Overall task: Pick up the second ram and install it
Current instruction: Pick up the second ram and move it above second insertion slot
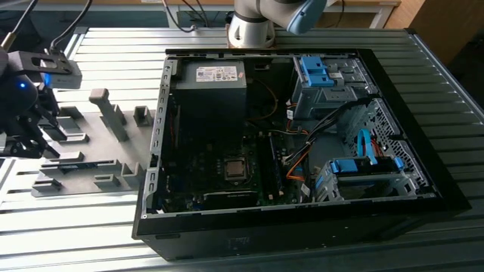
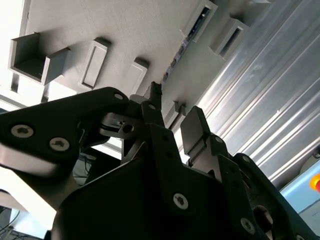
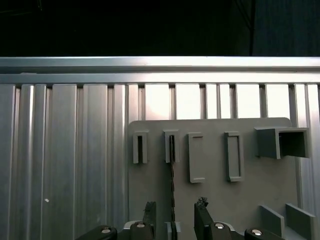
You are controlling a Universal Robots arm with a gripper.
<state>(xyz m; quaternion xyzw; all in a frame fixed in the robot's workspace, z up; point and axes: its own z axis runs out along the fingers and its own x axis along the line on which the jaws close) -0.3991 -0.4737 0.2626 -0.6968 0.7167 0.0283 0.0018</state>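
The second ram (image 1: 80, 165) is a thin blue-green stick standing on edge in the grey fixture plate (image 1: 98, 127), at the exterior view's left. In the first wrist view it is a dark edge-on line (image 3: 172, 185) running from a slot block toward the gap between my fingers. In the second wrist view it is a narrow strip (image 2: 176, 55) beyond the fingertips. My gripper (image 1: 26, 144) (image 3: 175, 215) (image 2: 172, 112) hovers over the plate, open, with nothing held. Its black fingers (image 3: 150, 212) stand either side of the ram's line.
An open black computer case (image 1: 446, 192) lies at the exterior view's right, with the motherboard (image 1: 226, 170), long black ram slots (image 1: 274, 164), cables and blue drive cages (image 1: 366, 167) inside. Several grey fixture blocks (image 1: 106, 110) rise from the plate. The table (image 1: 113, 51) is ribbed metal.
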